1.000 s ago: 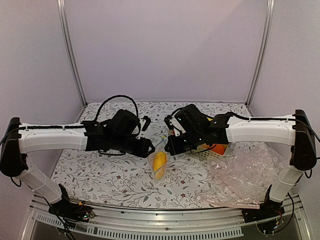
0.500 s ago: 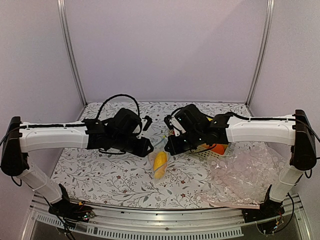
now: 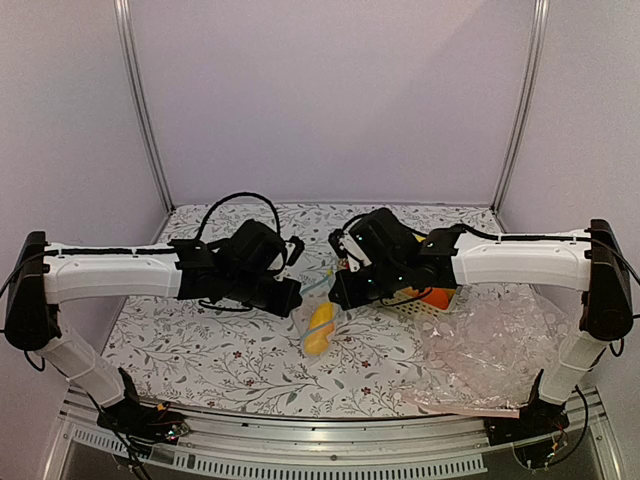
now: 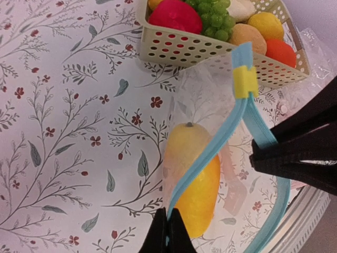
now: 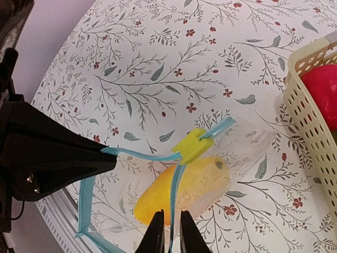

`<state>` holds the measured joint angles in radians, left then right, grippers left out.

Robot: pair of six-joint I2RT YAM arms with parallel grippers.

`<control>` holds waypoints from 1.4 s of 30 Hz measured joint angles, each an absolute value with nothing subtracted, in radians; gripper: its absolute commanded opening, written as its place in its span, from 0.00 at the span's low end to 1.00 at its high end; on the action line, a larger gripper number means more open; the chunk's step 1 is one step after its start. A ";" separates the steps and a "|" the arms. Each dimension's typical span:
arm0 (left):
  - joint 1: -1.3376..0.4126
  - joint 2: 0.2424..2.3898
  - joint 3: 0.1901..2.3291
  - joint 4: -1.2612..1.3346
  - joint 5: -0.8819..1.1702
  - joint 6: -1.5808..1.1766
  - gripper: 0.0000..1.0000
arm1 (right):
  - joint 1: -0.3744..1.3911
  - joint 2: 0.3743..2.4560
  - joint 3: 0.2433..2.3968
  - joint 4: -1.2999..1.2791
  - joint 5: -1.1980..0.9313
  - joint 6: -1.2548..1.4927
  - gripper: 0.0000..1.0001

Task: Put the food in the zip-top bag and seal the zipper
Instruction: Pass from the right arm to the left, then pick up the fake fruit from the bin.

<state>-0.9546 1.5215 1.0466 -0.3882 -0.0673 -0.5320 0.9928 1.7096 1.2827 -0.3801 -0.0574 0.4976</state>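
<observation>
Zipper (image 4: 210, 150) in left hand (image 4: 168, 232) and right hand (image 5: 169, 226), basket (image 4: 210, 50) wall just beyond.

The zip-top bag (image 3: 318, 322) sits at the middle of the table (image 3: 200, 340), between the 2 arms, with the food (image 4: 196, 184) inside it. Its zipper (image 4: 210, 151) crosses over the food, pinched on 1 side by the left gripper (image 4: 167, 232) and on the other side by the right gripper (image 5: 168, 227). The basket (image 4: 210, 50) of toy fruits stands just behind and right of the bag, and the plastic sheet (image 3: 490, 350) lies farther right.
</observation>
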 measured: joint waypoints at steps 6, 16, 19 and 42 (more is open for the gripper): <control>-0.955 1.521 1.047 -0.416 -0.088 -0.547 0.00 | 0.991 1.703 1.274 -0.374 -0.056 0.507 0.59; -0.954 1.496 1.089 -0.527 -0.159 -0.586 0.00 | 0.906 1.422 1.214 -0.403 -0.037 0.509 0.75; -0.954 1.488 1.109 -0.556 -0.175 -0.592 0.00 | 0.827 1.364 1.195 -0.457 0.010 0.503 0.76; -0.953 1.474 1.114 -0.588 -0.171 -0.615 0.00 | 0.487 1.642 1.206 -0.744 0.142 0.287 0.71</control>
<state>-0.9527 1.4738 1.1137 -0.5880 -0.1711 -0.6151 0.4873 1.6421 1.2060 -0.7441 0.1417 0.2874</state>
